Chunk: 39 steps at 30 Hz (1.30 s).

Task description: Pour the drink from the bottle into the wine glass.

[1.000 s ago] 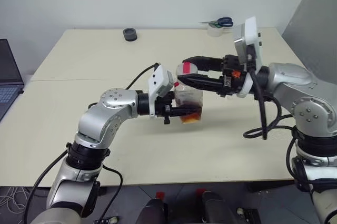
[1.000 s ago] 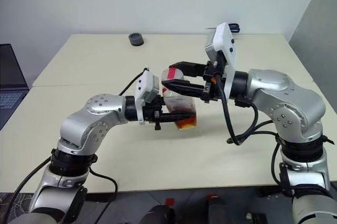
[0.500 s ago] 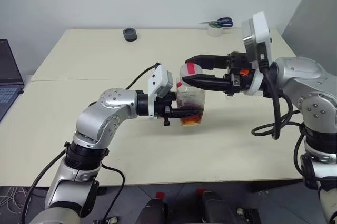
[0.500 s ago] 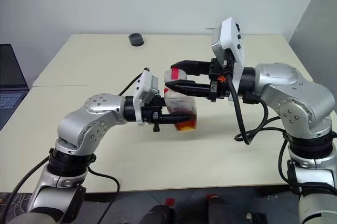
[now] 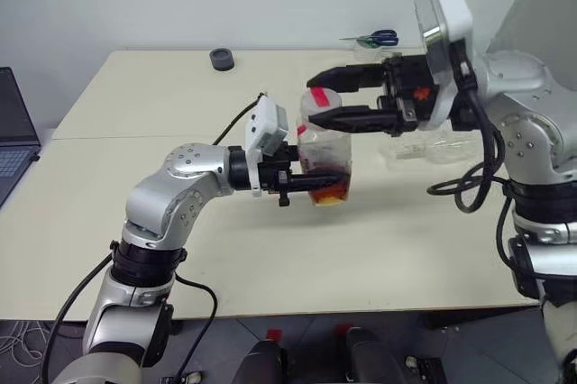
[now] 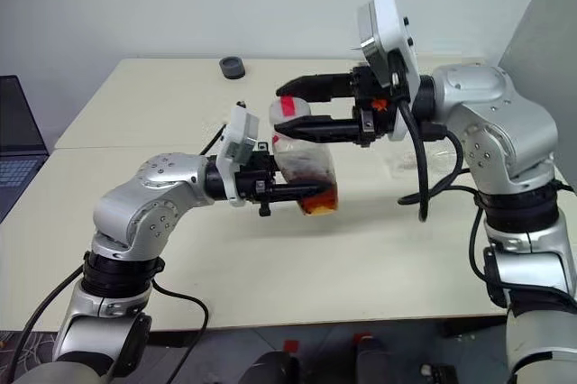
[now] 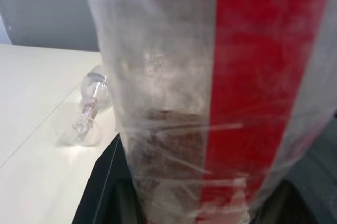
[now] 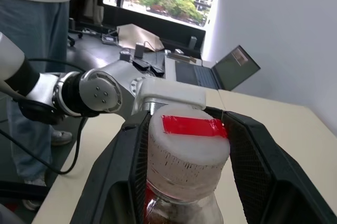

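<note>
Left gripper (image 5: 302, 186): pinching the bottle (image 5: 325, 168), fingertips hidden behind it.
Right gripper (image 8: 184, 145): fingers clasping the cap (image 8: 188, 145).
Wine glass (image 7: 89, 109): lying on table (image 5: 135, 105) (left wrist view).

Bottle (image 7: 210, 92) close up, clear crinkled plastic, red vertical label strip (image 7: 258, 77). Dark drink (image 7: 168, 150) low inside. Wine glass (image 7: 92, 108) lying on its side on table (image 7: 37, 129) behind.

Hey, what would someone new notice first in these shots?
Mid-table, the bottle with a little reddish drink sits clamped in the left claw, while the right claw straddles its white, red-taped cap. Behind the right arm, the wine glass lies on its side.
</note>
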Motion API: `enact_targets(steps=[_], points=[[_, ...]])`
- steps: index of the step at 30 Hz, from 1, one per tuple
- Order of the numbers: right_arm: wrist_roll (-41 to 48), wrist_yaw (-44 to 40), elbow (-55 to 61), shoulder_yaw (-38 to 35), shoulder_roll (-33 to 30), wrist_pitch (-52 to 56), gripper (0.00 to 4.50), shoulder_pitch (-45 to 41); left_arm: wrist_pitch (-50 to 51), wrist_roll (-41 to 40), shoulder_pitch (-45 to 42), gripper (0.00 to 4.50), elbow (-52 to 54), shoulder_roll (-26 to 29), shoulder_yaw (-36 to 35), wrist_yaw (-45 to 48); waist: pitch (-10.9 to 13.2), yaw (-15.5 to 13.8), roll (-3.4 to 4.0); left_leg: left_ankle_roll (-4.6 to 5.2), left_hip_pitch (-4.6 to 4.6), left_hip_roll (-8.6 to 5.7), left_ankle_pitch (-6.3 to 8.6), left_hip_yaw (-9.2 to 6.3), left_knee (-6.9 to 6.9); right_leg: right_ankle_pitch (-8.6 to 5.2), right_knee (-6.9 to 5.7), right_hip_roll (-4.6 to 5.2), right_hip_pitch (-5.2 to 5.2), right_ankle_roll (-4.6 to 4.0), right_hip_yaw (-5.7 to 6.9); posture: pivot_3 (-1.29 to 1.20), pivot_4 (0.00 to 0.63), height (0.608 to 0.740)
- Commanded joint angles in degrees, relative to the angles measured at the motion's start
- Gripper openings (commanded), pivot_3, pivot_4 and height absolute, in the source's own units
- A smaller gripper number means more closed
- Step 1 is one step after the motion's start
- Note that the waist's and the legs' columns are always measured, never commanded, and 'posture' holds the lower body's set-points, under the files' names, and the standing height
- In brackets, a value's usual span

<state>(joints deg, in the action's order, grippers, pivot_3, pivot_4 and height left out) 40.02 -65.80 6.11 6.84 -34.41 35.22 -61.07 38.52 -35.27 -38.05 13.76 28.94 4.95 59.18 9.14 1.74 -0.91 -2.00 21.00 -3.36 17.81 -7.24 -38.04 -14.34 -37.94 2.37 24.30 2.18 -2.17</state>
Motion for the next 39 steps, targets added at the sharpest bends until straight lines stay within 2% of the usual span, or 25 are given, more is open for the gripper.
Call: enact_targets(steps=[1,6,12,14,20,26,32,39], points=[[-2.14,-2.10,-2.08,0.34,1.06,-1.89,1.87,-1.84,-0.06,-3.77,-1.15,1.79,5.21,-0.04,-0.44,2.28,0.00,-0.03,0.00,0.00,0.00,-0.01,0.00,0.00,-0.01,0.00,0.00,0.01,0.00,0.00,0.00,0.00,0.150,0.740],[-2.73,-2.66,-4.01,-0.36,1.20,-0.37,1.87,-1.73,-0.22,-3.30,-1.08,1.79,5.04,0.44,-0.97,1.54,0.00,-0.04,0.00,0.00,0.01,-0.02,0.00,0.00,-0.02,0.00,-0.01,0.03,0.00,0.00,-0.01,0.00,0.150,0.740],[0.65,-0.46,-1.73,-3.45,-0.85,6.92,3.95,0.54,-0.82,-2.36,-0.82,1.79,3.96,-0.11,-0.66,0.98,0.00,-0.08,0.00,0.00,0.01,-0.02,0.00,-0.01,-0.02,0.00,0.00,0.05,0.00,0.00,-0.02,0.00,0.150,0.740],[1.46,1.45,-0.18,-5.00,-1.28,8.96,4.48,1.57,-0.82,-2.23,-0.96,1.79,3.61,-0.30,-0.65,0.93,0.00,-0.09,0.00,0.00,0.03,-0.02,0.00,-0.01,-0.01,0.00,0.01,0.06,0.00,0.00,-0.05,0.00,0.150,0.740],[3.57,8.31,5.65,-9.62,-2.61,13.48,4.48,4.76,-1.22,-1.48,-2.16,1.79,1.57,-1.19,-0.68,0.16,0.00,-0.10,0.00,0.00,0.03,-0.02,0.00,-0.02,-0.01,0.00,-0.01,0.06,0.01,0.00,-0.04,0.00,0.150,0.740],[7.73,16.67,12.31,-12.93,-0.38,17.73,4.48,6.78,-2.89,0.43,-3.78,1.79,-1.85,-2.31,0.13,-0.22,0.00,-0.10,0.00,0.00,0.03,-0.02,0.00,-0.01,-0.02,0.00,-0.01,0.06,0.01,0.00,-0.04,0.00,0.150,0.740],[6.48,21.76,14.06,-11.43,3.05,16.09,4.48,7.02,-3.85,1.97,-4.31,1.79,-3.63,-3.38,1.34,-0.33,0.00,-0.06,0.00,0.00,0.02,-0.02,0.00,0.00,-0.02,0.00,-0.03,0.06,0.01,0.00,-0.03,0.00,0.150,0.740],[4.95,22.50,13.95,-9.45,4.40,13.78,4.48,7.17,-3.39,3.08,-3.56,1.79,-3.25,-2.36,1.96,0.08,0.00,-0.05,0.00,0.00,0.02,-0.03,0.00,0.00,-0.02,0.00,-0.03,0.06,0.01,0.00,-0.02,0.00,0.150,0.740]])
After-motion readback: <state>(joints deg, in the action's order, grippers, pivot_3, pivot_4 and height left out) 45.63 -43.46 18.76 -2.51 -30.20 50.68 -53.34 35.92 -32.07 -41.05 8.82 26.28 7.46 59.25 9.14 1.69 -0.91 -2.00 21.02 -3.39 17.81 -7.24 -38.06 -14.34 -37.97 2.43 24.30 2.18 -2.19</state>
